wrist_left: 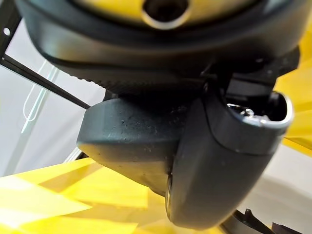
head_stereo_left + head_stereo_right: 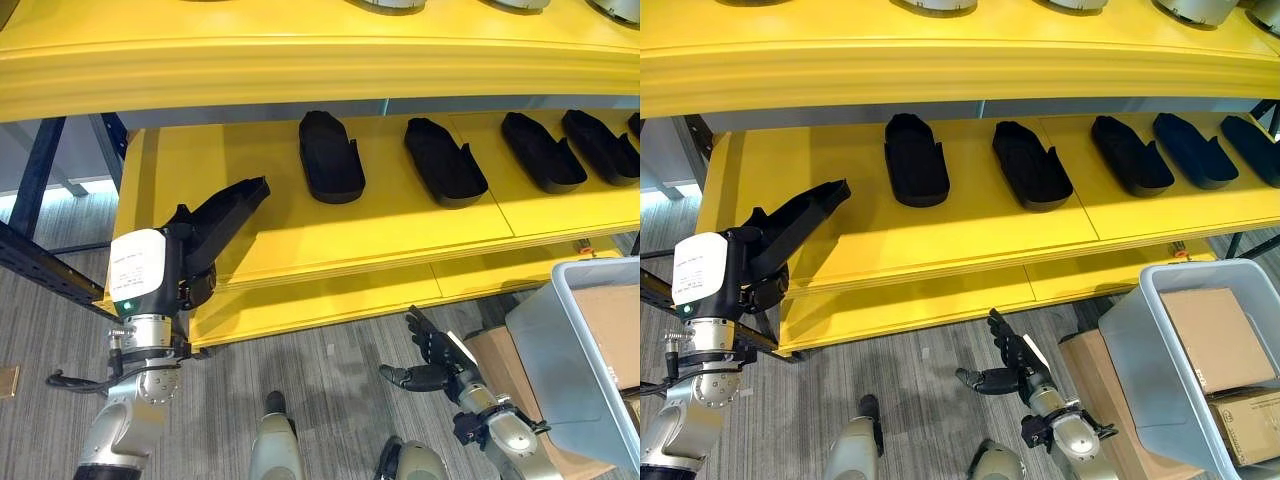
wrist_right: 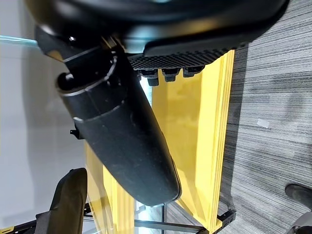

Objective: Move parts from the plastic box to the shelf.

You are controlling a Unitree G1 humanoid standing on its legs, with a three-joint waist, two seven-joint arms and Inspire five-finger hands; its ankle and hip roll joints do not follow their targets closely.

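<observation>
Left hand (image 2: 190,270) curled round black part (image 2: 225,212) above yellow shelf's (image 2: 300,250) left end, other parts (image 2: 330,157) in a row on shelf, right hand (image 2: 432,362) low, fingers spread, empty, grey box (image 2: 1140,375) holding cardboard cartons (image 2: 1215,338)

The left hand (image 2: 190,275) hides the near end of its black part (image 2: 225,212) (fingers unseen), and the plastic box (image 2: 560,345) runs off-frame.

Grey striped carpet floor (image 2: 330,380) below. Dark blue metal rack frame (image 2: 40,262) at left, diagonal brace (image 2: 35,170) behind. Brown cardboard cartons (image 2: 1218,340) at lower right, one more (image 2: 1110,400) on floor just beside. Round light-coloured items (image 2: 932,5) on upper level, mostly cut off.
</observation>
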